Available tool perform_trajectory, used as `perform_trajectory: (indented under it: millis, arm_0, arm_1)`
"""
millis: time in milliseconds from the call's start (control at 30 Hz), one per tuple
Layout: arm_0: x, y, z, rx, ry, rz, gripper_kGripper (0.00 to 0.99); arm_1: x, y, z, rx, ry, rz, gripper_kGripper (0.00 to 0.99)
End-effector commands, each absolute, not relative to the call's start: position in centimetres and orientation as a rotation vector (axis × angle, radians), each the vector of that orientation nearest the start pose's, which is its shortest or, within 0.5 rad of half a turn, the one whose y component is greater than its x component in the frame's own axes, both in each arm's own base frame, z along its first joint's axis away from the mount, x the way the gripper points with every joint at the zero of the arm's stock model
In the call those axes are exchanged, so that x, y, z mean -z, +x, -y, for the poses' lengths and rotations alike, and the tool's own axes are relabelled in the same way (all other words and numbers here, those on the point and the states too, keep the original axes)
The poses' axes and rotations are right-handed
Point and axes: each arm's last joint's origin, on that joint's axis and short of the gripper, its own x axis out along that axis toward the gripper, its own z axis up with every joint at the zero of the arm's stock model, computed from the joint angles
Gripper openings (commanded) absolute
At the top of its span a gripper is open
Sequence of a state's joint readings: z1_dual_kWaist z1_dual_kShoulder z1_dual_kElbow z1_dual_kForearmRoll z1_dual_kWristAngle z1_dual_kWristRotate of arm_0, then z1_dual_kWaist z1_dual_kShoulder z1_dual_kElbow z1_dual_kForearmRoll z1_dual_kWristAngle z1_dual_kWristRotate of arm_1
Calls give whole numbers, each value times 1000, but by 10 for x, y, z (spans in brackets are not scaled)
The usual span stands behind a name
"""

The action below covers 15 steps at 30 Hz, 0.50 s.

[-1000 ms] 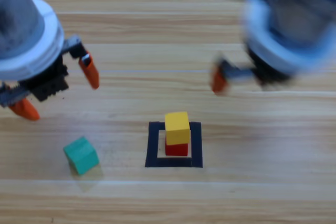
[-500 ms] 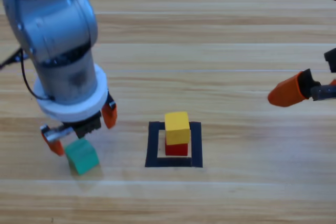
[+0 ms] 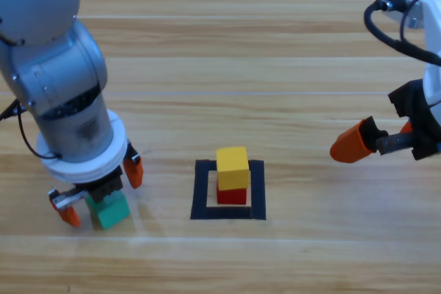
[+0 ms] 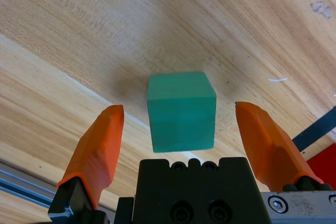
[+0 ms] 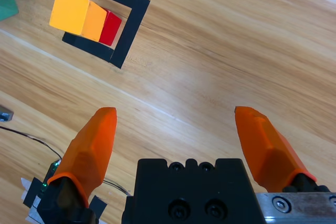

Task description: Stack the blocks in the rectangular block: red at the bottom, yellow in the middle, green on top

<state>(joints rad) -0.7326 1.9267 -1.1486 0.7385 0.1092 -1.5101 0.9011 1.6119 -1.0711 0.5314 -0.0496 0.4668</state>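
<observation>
The yellow cube [image 3: 232, 166] sits on the red cube [image 3: 232, 195] inside the black tape square [image 3: 200, 191] at the table's middle. To its left the teal-green cube [image 3: 110, 211] rests on the wood. My left gripper [image 3: 98, 193] is open and down around it, one jaw on each side; the left wrist view shows the green cube [image 4: 181, 111] between the spread jaws with gaps on both sides. My right gripper [image 5: 178, 129] is open at the right edge, far from the stack [image 5: 84, 17], nothing between its jaws.
Bare wooden table around the tape square. The left arm's grey body [image 3: 62, 94] rises over the left part of the table. A black cable [image 3: 386, 29] loops by the right arm at the upper right.
My left gripper has come down and forward, from up left of the green cube to astride it. The right arm has drawn back to the right edge.
</observation>
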Motion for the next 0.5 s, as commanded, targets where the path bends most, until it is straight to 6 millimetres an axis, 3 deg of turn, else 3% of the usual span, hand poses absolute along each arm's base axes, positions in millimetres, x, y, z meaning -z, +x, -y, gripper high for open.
perform_trajectory:
  millis: [33, 300, 500]
  arm_0:
    - [-188, 245, 203, -619, -607, -1376, 911]
    - [-183, 245, 204, -599, -619, -1380, 905]
    - [-181, 245, 203, -582, -611, -1386, 816]
  arm_1:
    - [-276, 191, -231, -517, -102, -1141, 990]
    - [-278, 190, -229, -519, -101, -1135, 990]
    - [-278, 189, -228, -523, -106, -1134, 990]
